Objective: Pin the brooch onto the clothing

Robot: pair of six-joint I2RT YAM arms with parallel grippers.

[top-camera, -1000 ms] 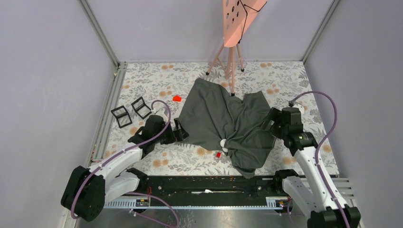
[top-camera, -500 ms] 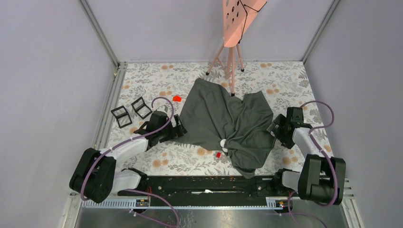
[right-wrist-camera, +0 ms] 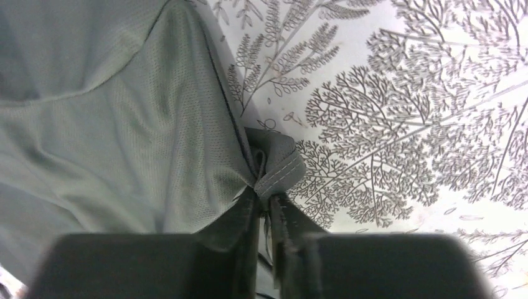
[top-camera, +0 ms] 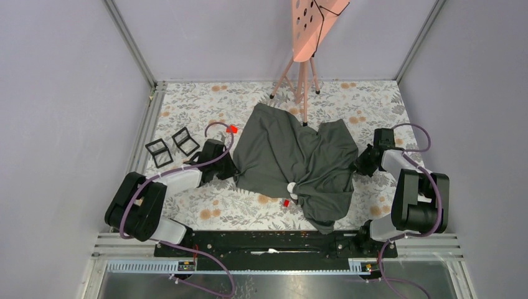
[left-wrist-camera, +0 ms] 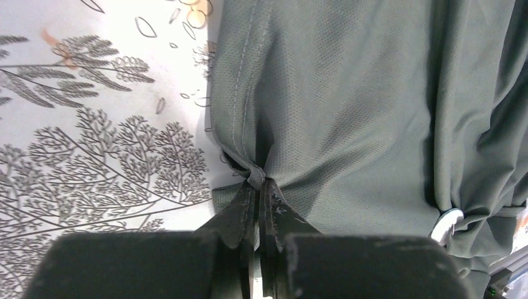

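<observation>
Two tools, both pinched tight on the clothing (top-camera: 280,152): your left tool (left-wrist-camera: 258,189) holds its left hem, your right tool (right-wrist-camera: 264,196) a folded hem corner opposite. It lies crumpled mid-surface (top-camera: 373,99). The white round piece (top-camera: 291,187) in its folds is half hidden and too small to identify.

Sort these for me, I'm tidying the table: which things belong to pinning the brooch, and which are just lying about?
Job: shirt, pinched by left gripper and right gripper; white disc, perhaps the brooch.
Lying about: black frames, red bits, pink stand.
</observation>
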